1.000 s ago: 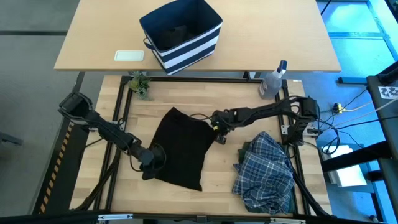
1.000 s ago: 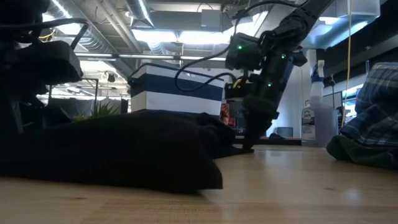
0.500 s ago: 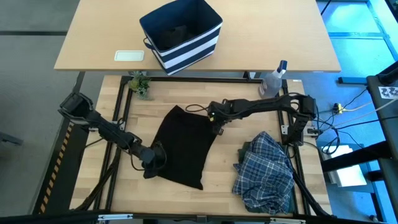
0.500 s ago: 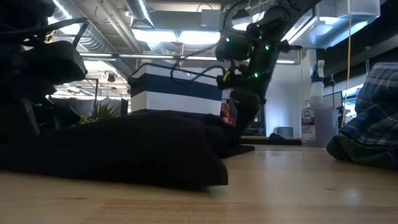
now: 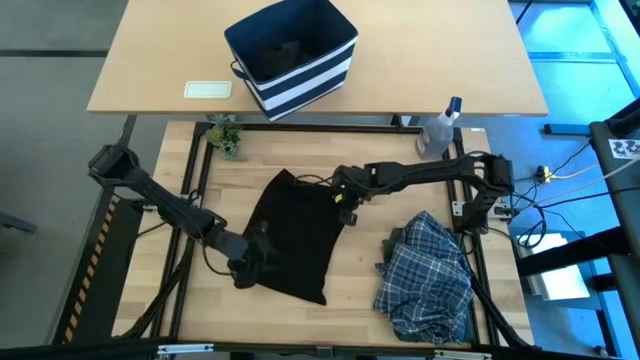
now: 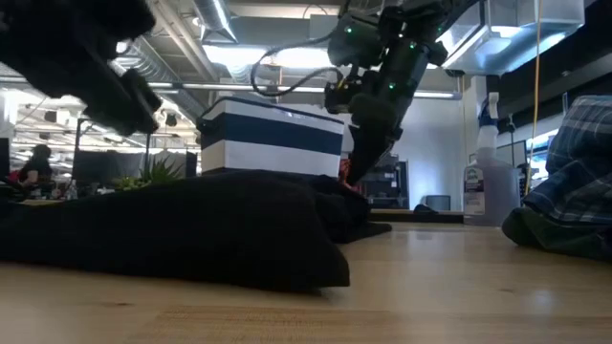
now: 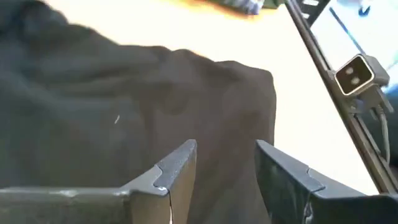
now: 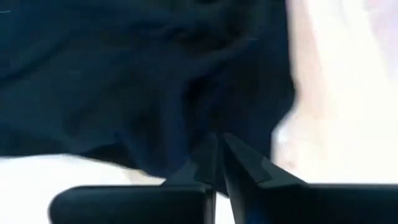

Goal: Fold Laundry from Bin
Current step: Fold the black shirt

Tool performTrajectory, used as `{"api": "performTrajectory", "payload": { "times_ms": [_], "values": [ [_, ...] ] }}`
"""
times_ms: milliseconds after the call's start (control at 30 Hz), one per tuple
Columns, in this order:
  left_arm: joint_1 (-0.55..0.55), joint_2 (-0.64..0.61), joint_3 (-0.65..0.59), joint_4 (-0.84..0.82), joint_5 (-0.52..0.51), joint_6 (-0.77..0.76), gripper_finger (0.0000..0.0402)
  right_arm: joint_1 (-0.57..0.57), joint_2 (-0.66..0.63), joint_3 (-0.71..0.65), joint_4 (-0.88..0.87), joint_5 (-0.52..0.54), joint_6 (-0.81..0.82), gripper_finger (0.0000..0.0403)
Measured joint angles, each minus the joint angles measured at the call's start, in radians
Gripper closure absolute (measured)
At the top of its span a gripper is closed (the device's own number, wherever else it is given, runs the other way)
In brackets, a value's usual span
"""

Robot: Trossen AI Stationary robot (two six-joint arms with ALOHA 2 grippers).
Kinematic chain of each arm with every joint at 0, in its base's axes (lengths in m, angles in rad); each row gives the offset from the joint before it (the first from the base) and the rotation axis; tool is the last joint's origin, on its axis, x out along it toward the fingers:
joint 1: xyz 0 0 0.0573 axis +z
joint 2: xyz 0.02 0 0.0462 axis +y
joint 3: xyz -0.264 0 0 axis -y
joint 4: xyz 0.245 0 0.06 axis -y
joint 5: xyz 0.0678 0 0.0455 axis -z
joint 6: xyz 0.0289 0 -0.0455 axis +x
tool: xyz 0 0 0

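A black garment [image 5: 295, 240] lies spread on the middle of the wooden table. My left gripper [image 5: 258, 262] hangs open above its near left part, and the cloth shows through the gap between the fingers [image 7: 227, 171]. My right gripper [image 5: 343, 203] is shut at the garment's far right corner and raised off the table [image 6: 356, 174]. A blue-and-white plaid shirt [image 5: 430, 275] lies crumpled at the table's near right. The striped navy bin [image 5: 290, 55] stands on the farther table with something dark inside. My right gripper pinches the black garment's far right corner [image 8: 186, 158] between its two shut fingers, which slant down from above. That corner is drawn up off the table [image 6: 339, 191]. The rest of the garment lies flat. One layer or several, I cannot tell.
A clear spray bottle [image 5: 440, 130] stands at the table's far right corner, and a small green plant [image 5: 225, 135] at its far left. A white flat object [image 5: 208, 89] lies on the farther table beside the bin. Bare wood shows between the garment and the plaid shirt.
My left gripper has risen off the garment and rolled, staying open. My right gripper, still shut, has risen and gone a little toward the far left, drawing the garment's right corner up off the table. The rest of the cloth has stayed flat.
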Motion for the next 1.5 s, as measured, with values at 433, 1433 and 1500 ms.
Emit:
{"api": "performTrajectory", "payload": {
  "times_ms": [433,1433,1500],
  "values": [
    [-0.006,0.39,0.231,0.024,0.096,0.143,0.0245,0.115,0.023,0.001,0.033,0.095,0.032,0.0257],
    [-0.042,0.486,0.289,-0.195,0.157,0.09,0.0246,0.027,0.06,0.0,-0.008,-0.164,-0.307,0.0396],
    [-0.047,0.485,0.29,-0.212,0.163,0.088,0.0246,0.022,0.044,0.0,-0.012,-0.217,-0.327,0.0399]
  ]
}}
